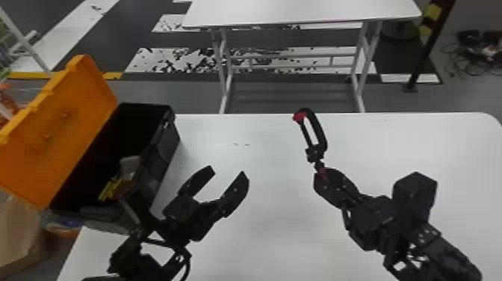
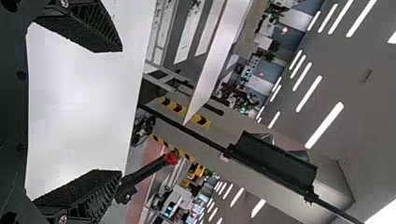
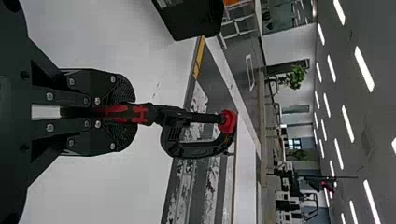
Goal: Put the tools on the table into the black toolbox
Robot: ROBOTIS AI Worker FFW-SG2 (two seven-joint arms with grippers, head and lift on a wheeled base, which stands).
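My right gripper (image 1: 322, 173) is shut on a black and red tool (image 1: 320, 134), which stands up from the fingertips above the table, its looped end farthest away. In the right wrist view the right gripper (image 3: 122, 112) clamps the red part of the tool (image 3: 198, 148). Left of it, my left gripper (image 1: 229, 173) is open with nothing between its fingers; in the left wrist view the left gripper (image 2: 116, 112) also stands wide apart. The black toolbox (image 1: 160, 149) is at the left, with yellow and grey items (image 1: 112, 188) inside.
The toolbox's orange lid (image 1: 71, 116) is swung open to the left. The white table (image 1: 276, 231) lies under both arms. A second white table (image 1: 298, 11) stands beyond it. A brown cardboard box (image 1: 18, 231) is at the lower left.
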